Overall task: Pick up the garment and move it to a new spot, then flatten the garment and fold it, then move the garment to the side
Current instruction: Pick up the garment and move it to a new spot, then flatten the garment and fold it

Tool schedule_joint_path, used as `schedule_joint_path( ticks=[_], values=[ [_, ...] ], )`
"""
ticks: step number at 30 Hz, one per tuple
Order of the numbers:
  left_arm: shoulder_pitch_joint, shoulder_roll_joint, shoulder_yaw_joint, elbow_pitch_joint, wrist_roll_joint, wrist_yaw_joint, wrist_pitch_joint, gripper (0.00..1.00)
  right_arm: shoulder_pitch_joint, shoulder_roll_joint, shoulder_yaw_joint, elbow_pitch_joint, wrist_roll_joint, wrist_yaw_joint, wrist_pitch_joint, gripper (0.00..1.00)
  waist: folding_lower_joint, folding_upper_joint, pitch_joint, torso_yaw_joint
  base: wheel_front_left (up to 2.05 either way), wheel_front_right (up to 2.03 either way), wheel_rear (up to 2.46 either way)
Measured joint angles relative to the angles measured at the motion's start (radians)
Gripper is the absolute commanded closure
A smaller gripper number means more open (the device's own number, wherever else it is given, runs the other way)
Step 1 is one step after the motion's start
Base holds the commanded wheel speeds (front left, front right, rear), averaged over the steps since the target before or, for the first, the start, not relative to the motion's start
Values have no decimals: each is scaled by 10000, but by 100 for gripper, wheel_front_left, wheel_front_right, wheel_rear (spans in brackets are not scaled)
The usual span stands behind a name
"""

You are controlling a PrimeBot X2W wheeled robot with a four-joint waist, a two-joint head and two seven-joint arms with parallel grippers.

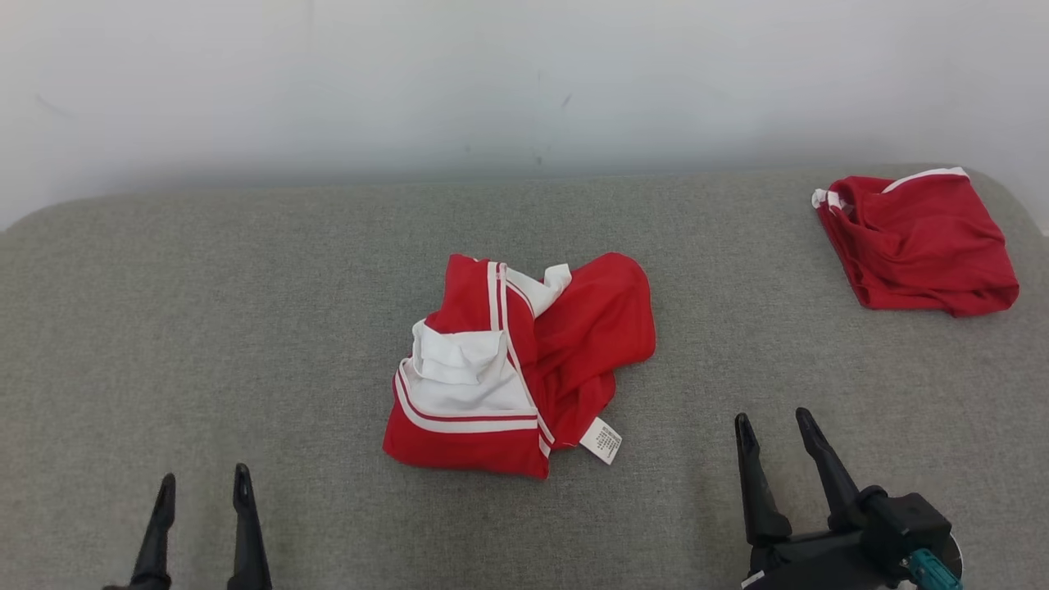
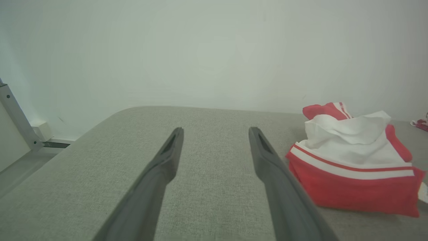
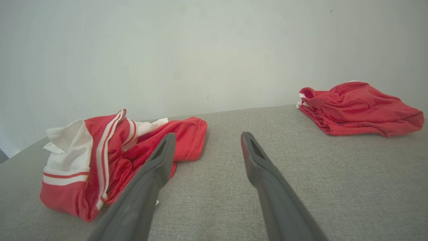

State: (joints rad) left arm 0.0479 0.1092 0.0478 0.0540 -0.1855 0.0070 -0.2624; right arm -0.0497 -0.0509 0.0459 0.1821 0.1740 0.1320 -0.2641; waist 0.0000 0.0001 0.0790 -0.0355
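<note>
While left jaws and right jaws sit wide open, empty, I'd steer right jaws onto the crumpled garment (image 1: 524, 369), pinching a thick red fold, not the tag (image 1: 601, 440).

Black right claw (image 1: 773, 415), teal wrist fitting (image 1: 931, 567)
</note>
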Motion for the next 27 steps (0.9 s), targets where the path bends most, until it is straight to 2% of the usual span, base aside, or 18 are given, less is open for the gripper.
schedule_joint_path(
  ticks=[5,11,27],
  values=[
    [153,-320,69,307,368,-395,0,0,142,0,121,44,-86,0,0,0,0,0,-188,62,0,0,0],
    [275,-456,184,539,583,-585,0,0,289,-2,157,121,-159,0,0,0,-1,0,-328,90,0,0,0],
    [291,-566,286,830,780,-700,-2,0,337,0,221,305,-190,0,0,0,0,-1,-396,149,0,0,0]
  ],
)
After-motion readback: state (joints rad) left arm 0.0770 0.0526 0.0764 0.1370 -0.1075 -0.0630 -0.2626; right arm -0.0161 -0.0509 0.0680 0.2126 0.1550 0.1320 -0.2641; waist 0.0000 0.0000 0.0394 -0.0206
